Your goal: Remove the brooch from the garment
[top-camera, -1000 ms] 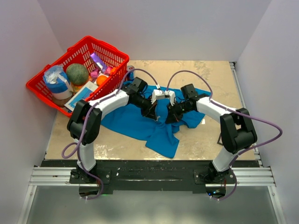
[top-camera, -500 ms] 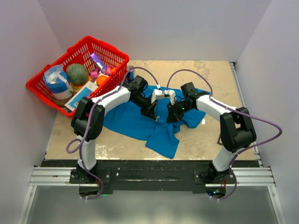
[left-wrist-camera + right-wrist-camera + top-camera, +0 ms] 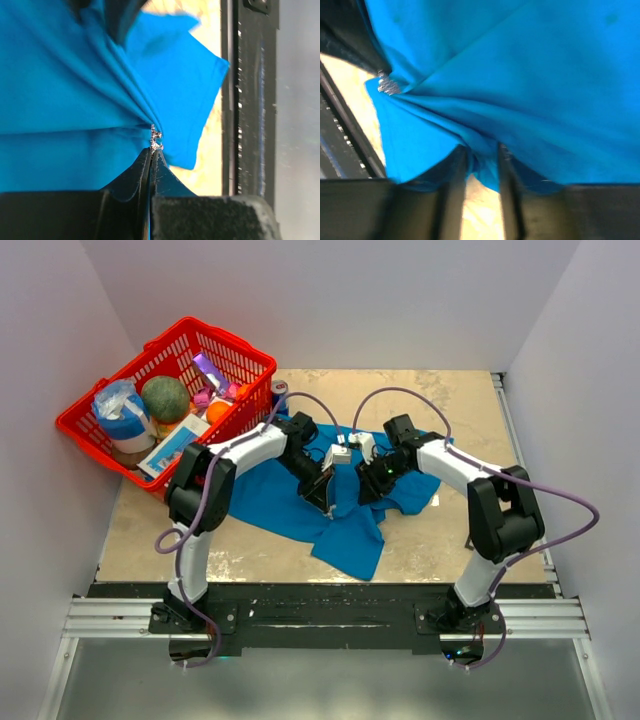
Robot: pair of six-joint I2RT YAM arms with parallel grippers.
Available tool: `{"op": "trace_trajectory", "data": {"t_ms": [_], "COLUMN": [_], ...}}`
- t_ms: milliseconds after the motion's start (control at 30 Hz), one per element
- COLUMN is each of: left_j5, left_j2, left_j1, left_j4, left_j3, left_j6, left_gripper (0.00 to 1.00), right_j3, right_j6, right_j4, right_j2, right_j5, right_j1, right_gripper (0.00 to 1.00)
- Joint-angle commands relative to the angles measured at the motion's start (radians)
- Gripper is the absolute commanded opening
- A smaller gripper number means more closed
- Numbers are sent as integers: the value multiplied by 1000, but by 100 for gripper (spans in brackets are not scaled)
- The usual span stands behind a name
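Red basket [image 3: 250, 380] at garment's [image 3: 270, 505] far left

Red basket [image 3: 245, 405] at tan table's [image 3: 450, 410] far-left corner, green ball [image 3: 165, 398], orange fruit [image 3: 217, 412], blue-white bundle [image 3: 120, 410] inside

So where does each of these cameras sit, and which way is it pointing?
Top: fixed above and behind the arms, looking down on the table, shirt and basket; both arms show whole.
Left wrist: on the left arm, looking along the left gripper, shut on the brooch; only its fingers show.
Right wrist: on the right arm, looking along the right gripper, jaws apart around a shirt fold; only its fingers show.
Shared: both wrist views see the brooch and shirt.
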Motion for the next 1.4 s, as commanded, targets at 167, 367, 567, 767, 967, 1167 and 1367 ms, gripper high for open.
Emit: {"op": "trace_trajectory", "data": {"t_ms": [167,367,567,767,967,1167,1367], "left_j5": [52,100,107,107,95,94,78], "left_j2": [37,72,155,194,221,269,283], "left_j1": [-12,-12,-10,-9,0,22,26], "left_j4": [-128,-113,-44,27,90,85,97], "left_j3": [-10,-27,-27,-61,-99,-98,-93], "left_j6": [3,-18,-137,-240,-346,-379,-395], "left_gripper": [0,0,0,0,0,0,0], "right_j3": [-1,-48,-136,-193,-217,-200,-194], "right_j6": [-30,-6,43,51,108,88,42], "right_j4": [89,100,192,258,364,360,327], "right_j2": [-167,-202,-302,-307,-256,-184,-149], "right_j5": [-137,-120,-42,27,85,53,26], "right_j1": [-3,-3,37,126,190,229,241], "right_gripper": [52,58,59,58,57,58,60]}}
